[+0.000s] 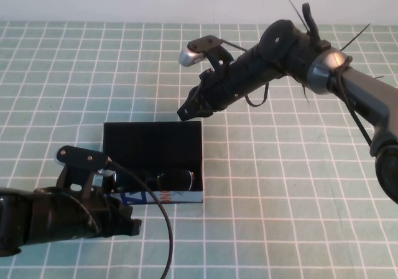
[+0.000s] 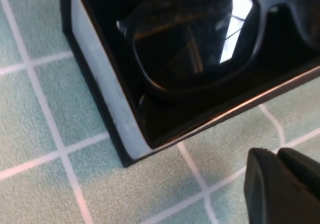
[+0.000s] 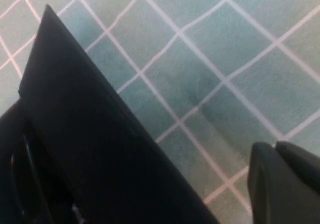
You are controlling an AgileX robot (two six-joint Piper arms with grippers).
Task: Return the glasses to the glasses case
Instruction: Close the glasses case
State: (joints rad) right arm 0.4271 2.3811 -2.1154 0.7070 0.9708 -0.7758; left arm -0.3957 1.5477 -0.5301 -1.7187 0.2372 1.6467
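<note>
Glasses (image 1: 155,179) lie inside the open glasses case (image 1: 153,143); left gripper (image 1: 132,225) just before its front, fingers together; right gripper (image 1: 185,111) behind its lid, fingers together

The glasses (image 2: 200,44) are showing glossy plastic frames and mirror-like lenses (catching a bright reflection). The glasses case (image 1: 153,143) is looking matt black inside, possibly card. The checked tablecloth (image 3: 235,39) is appearing soft, woven.
</note>
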